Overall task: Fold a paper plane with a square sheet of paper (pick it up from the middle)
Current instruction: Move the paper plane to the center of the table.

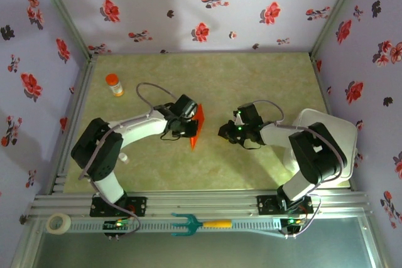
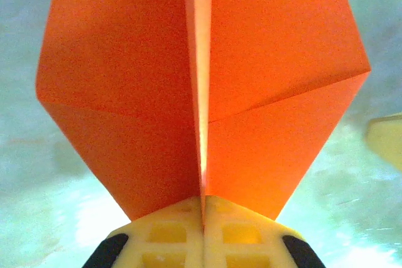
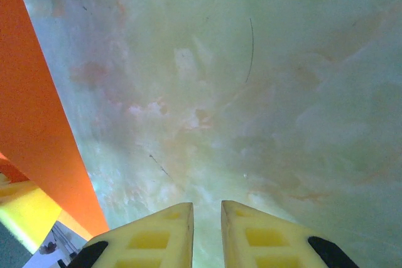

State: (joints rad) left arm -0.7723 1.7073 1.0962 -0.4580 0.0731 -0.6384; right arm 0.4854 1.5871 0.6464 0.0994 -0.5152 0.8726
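Observation:
The orange-red paper (image 1: 198, 127) is folded into a pointed shape with a centre crease and stands on edge above the table, near its middle. My left gripper (image 1: 188, 127) is shut on it. In the left wrist view the yellow fingertips (image 2: 182, 214) pinch the crease at the bottom, and the two layered wings (image 2: 125, 92) spread out to either side of my left gripper (image 2: 204, 199). My right gripper (image 1: 224, 132) hovers just right of the paper, apart from it. In its wrist view my right gripper (image 3: 207, 208) shows a narrow gap holding nothing, with the paper (image 3: 38, 123) along the left edge.
A small orange-capped bottle (image 1: 114, 84) stands at the back left. A white plastic bin stands at the right edge under the right arm. On the front rail lie a tape roll (image 1: 58, 223) and a teal fork tool with an orange handle (image 1: 201, 223).

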